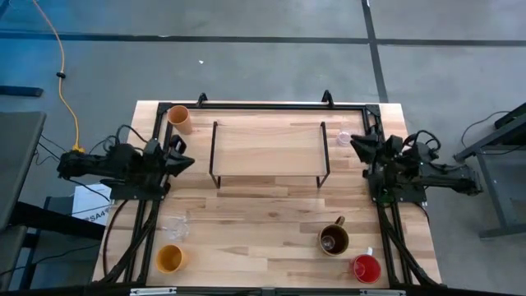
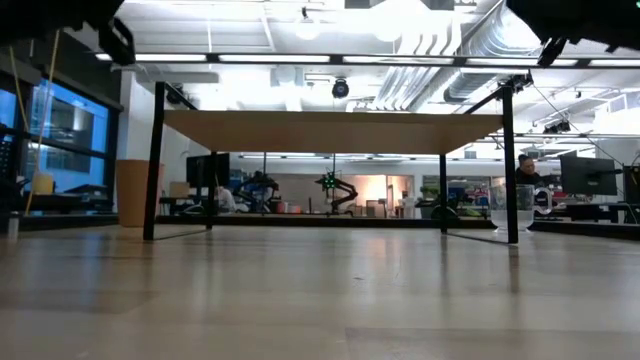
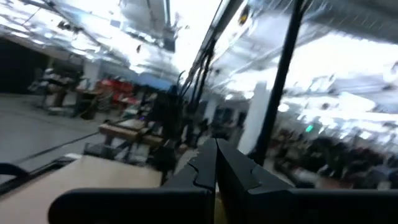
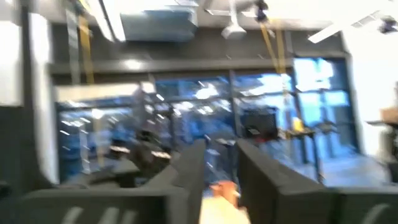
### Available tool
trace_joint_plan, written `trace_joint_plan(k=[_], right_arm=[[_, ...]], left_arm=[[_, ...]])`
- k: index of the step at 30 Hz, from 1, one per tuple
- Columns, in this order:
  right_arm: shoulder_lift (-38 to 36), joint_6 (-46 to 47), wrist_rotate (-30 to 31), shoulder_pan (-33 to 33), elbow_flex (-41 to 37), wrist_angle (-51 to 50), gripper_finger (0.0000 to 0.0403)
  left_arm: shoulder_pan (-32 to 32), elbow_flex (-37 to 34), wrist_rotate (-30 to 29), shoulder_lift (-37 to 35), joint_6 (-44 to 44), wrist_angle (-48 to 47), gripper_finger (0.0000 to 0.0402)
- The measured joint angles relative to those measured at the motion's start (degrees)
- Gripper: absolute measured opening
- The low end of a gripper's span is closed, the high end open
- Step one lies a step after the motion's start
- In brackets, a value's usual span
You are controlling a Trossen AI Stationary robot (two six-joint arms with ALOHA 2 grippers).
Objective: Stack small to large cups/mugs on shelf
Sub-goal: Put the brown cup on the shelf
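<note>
Flanking the empty shelf (image 1: 267, 148), left gripper (image 1: 187, 160) closed, right gripper (image 1: 357, 145) slightly parted, partly legible writing on a paper at the table's left edge.

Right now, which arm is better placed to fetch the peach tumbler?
Probably the left: the left gripper sits just below the peach tumbler, while the right gripper is across the shelf.

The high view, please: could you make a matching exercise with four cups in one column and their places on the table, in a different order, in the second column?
Things:
1. peach tumbler
2. yellow-orange cup
3. brown handled mug
4. red-pink cup

Places:
A. front right corner of the table
B. beside the shelf's far left corner
C. front left corner of the table
D. in front of the shelf's right end

Pairs: 1-B, 2-C, 3-D, 4-A
</note>
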Motion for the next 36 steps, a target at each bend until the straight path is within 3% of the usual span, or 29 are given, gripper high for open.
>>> trace_joint_plan(k=[6,10,13,17,21,27,36], right_arm=[[11.62,-2.82,10.25,0.00,12.64,-11.85,0.0197],[20.28,-3.42,21.92,-0.36,22.71,-28.15,0.0243],[26.11,4.16,27.35,-2.16,30.31,-44.42,0.0256],[33.65,20.62,26.84,-7.82,39.10,-68.26,0.0258],[40.47,27.54,21.34,-15.13,44.11,-83.43,0.0258],[49.44,22.41,9.41,-26.24,45.06,-88.19,0.0258],[59.88,14.15,9.89,-35.20,45.00,-86.77,0.0257]], left_arm=[[0.00,14.67,-9.59,14.18,6.21,-13.47,0.0023],[0.02,23.95,-18.39,23.71,6.40,-24.71,0.0082],[0.00,27.79,-19.78,29.05,5.19,-30.31,0.0130],[0.00,28.58,-18.29,33.01,3.79,-32.31,0.0174],[0.00,28.62,-17.33,34.46,3.53,-32.82,0.0190],[0.00,28.62,-15.27,31.72,3.06,-32.75,0.0179],[0.00,28.62,-13.86,23.10,0.87,-35.06,0.0160]])
